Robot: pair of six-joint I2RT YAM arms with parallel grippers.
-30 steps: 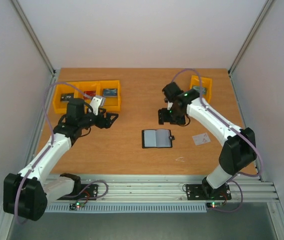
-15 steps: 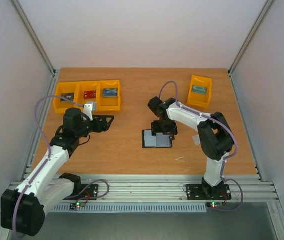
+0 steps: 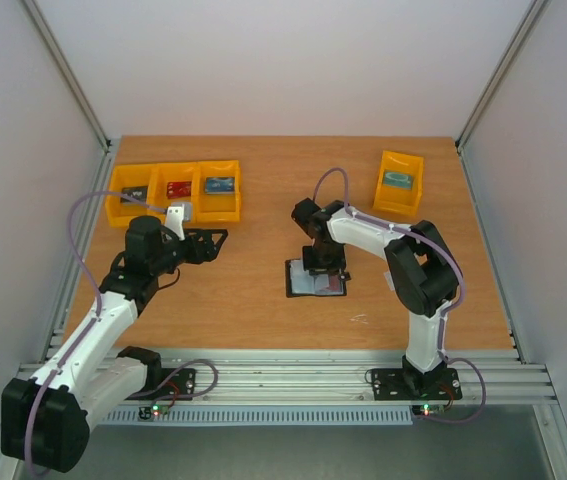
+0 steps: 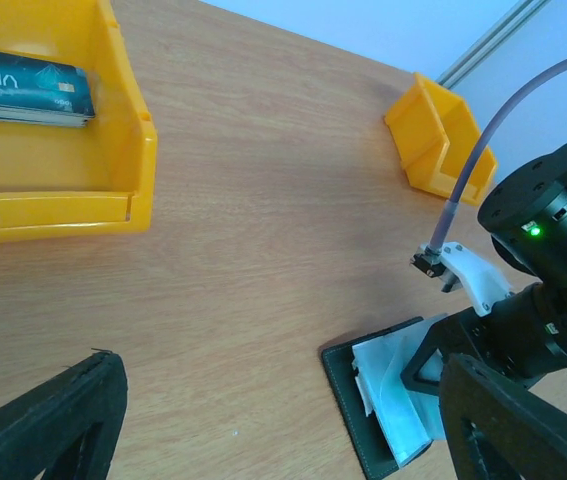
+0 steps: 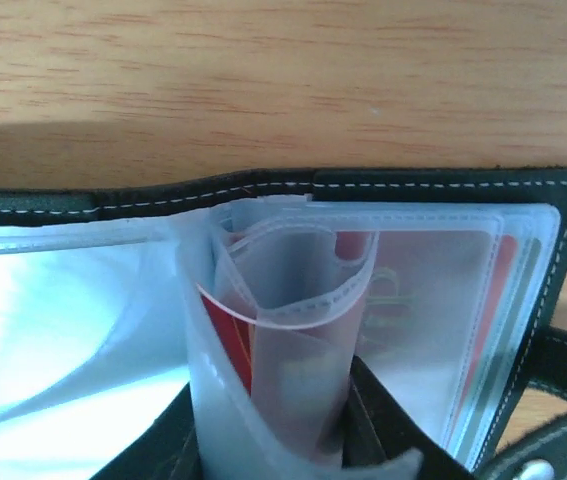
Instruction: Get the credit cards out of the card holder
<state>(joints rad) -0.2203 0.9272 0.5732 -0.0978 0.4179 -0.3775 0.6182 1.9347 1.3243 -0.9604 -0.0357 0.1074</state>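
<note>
Extraction under way: right fingers (image 3: 324,268) closed on a clear sleeve (image 5: 293,300) of the open holder (image 3: 313,281) mid-counter (image 3: 263,205), red card (image 5: 359,242) pocketed; left fingers (image 3: 213,241) wide open, empty; next requires gripping the card itself.

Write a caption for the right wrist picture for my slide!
Right hand straddling a curled clear sleeve of the open card holder, a red card peeking through.

We see a black card holder (image 5: 443,185) edged with white stitching, its sleeves milky clear, a red credit card (image 5: 355,245) showing through. The far-left bins (image 4: 63,190) are yellow; one holds a teal card (image 4: 23,85). The table (image 4: 263,180) is orange-brown woodgrain.
</note>
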